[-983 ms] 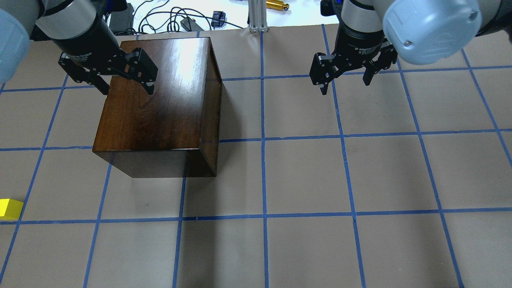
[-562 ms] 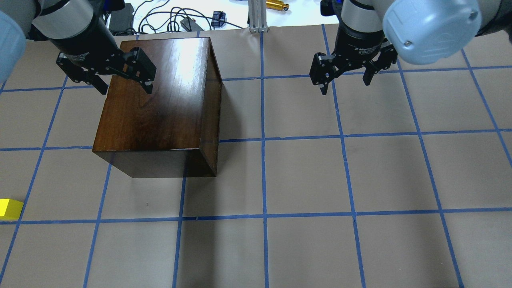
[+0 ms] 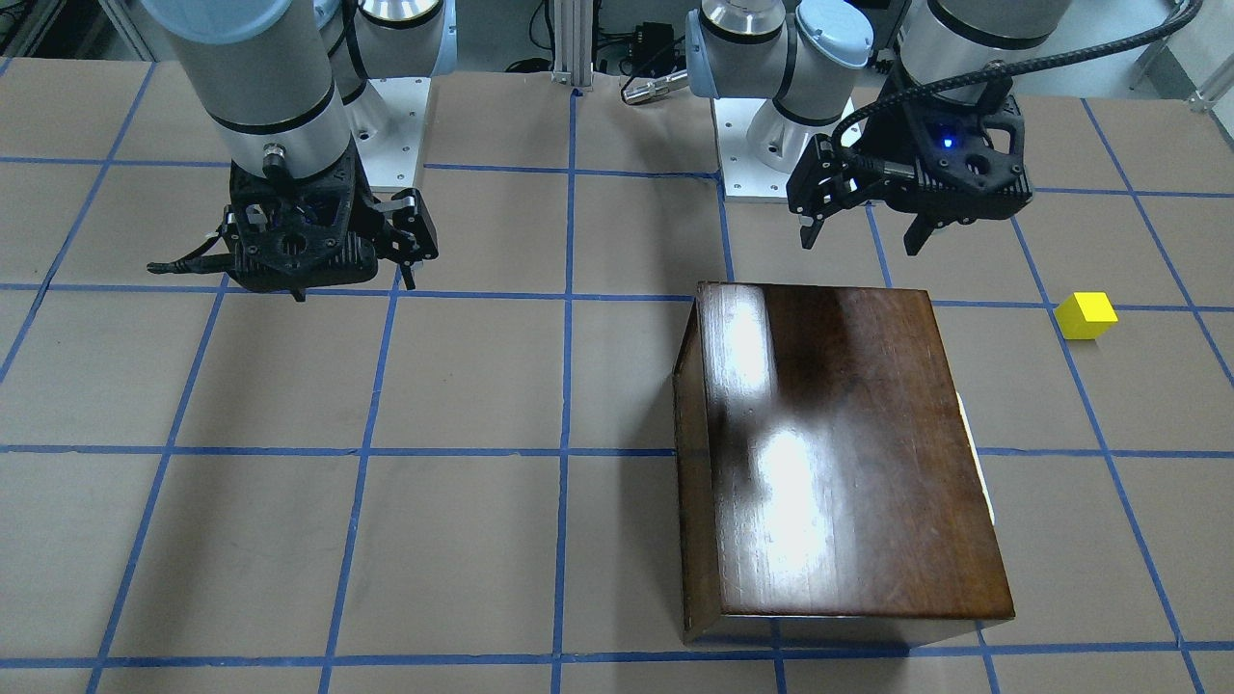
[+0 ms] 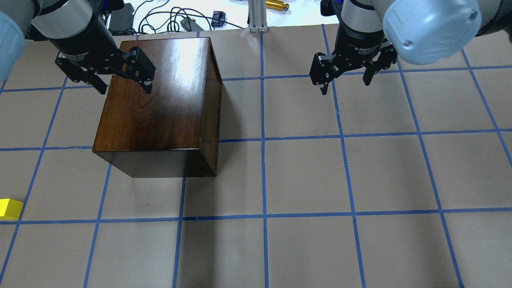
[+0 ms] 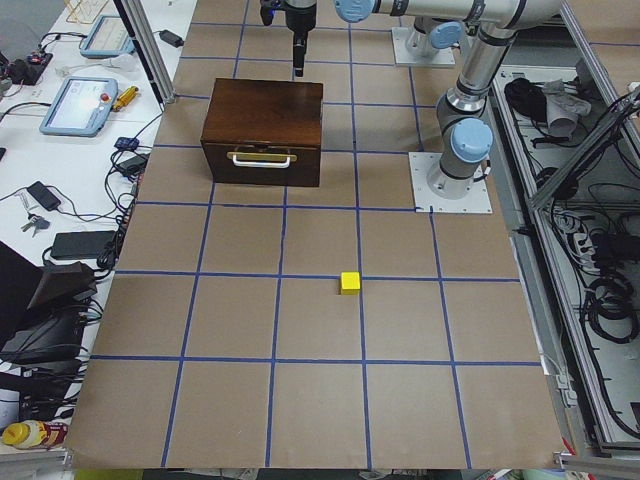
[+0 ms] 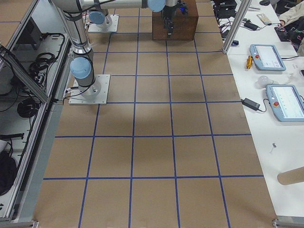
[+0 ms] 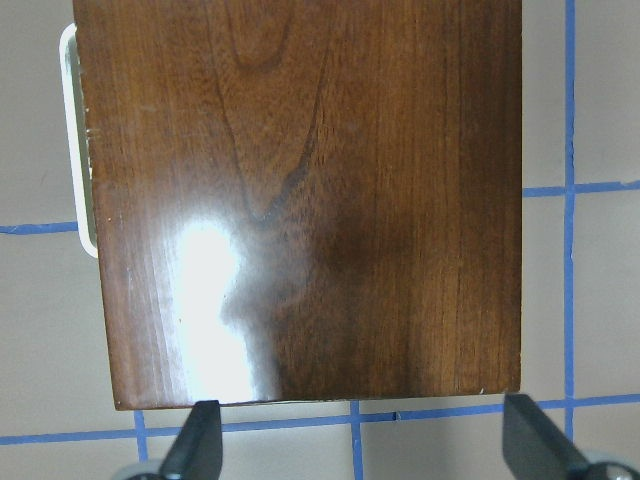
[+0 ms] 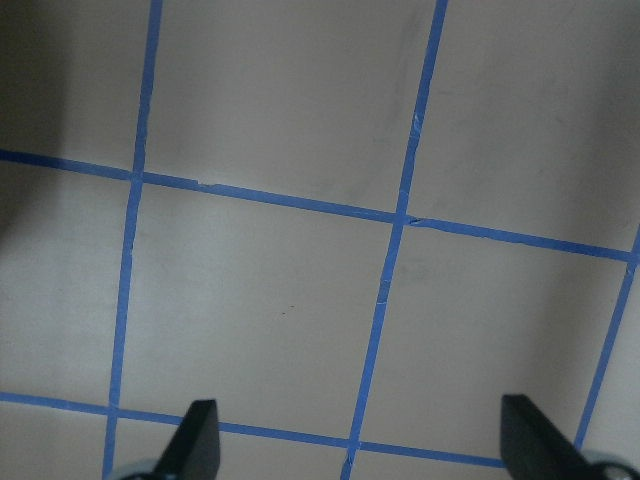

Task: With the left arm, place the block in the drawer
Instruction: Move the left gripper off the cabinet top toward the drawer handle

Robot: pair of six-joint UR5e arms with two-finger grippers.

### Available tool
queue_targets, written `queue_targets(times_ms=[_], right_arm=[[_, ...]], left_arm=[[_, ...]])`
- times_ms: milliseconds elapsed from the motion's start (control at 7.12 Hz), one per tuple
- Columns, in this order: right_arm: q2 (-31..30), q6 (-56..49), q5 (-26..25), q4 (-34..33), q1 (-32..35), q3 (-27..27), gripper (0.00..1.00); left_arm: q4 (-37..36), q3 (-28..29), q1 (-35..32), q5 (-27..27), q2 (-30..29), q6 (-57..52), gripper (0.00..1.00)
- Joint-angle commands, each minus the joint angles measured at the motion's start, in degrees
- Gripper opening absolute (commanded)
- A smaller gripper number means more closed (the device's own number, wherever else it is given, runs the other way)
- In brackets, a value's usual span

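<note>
The yellow block (image 4: 10,209) lies on the table at the near left edge, also seen in the front view (image 3: 1086,314) and left view (image 5: 350,283). The dark wooden box (image 4: 160,108) stands left of centre. Its drawer is shut; the white handle (image 5: 262,157) faces the table's left end and shows as a pale strip in the left wrist view (image 7: 78,140). My left gripper (image 4: 126,89), with a blue light (image 3: 861,243), is open and empty above the box's edge nearest my base. My right gripper (image 4: 345,87) is open and empty above bare table.
Blue tape lines grid the brown table (image 4: 304,176). Cables and small devices (image 4: 176,18) lie beyond the far edge. Both arm bases (image 3: 762,164) stand on the robot's side. Tablets and a lamp (image 6: 268,57) sit on a side bench.
My left gripper has stayed almost still over the box top. The right gripper, box and block have not moved.
</note>
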State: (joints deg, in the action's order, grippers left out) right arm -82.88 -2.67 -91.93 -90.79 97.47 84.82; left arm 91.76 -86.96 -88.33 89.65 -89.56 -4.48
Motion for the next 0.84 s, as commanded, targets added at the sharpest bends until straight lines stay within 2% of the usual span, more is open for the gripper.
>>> queue_targets(times_ms=[0, 562, 702], right_arm=[[0.0, 0.0, 0.0, 0.0, 0.0, 0.0, 1.0], [0.0, -0.1, 0.0, 0.0, 0.0, 0.0, 1.0], [0.0, 0.0, 0.0, 0.0, 0.0, 0.0, 1.0]], left_arm=[[-0.1, 0.1, 0.6, 0.4, -0.3, -1.7, 1.0], [-2.4, 0.7, 6.9, -0.2, -1.8, -3.8, 1.0], [-2.4, 0.8, 10.2, -0.2, -2.7, -5.1, 1.0]])
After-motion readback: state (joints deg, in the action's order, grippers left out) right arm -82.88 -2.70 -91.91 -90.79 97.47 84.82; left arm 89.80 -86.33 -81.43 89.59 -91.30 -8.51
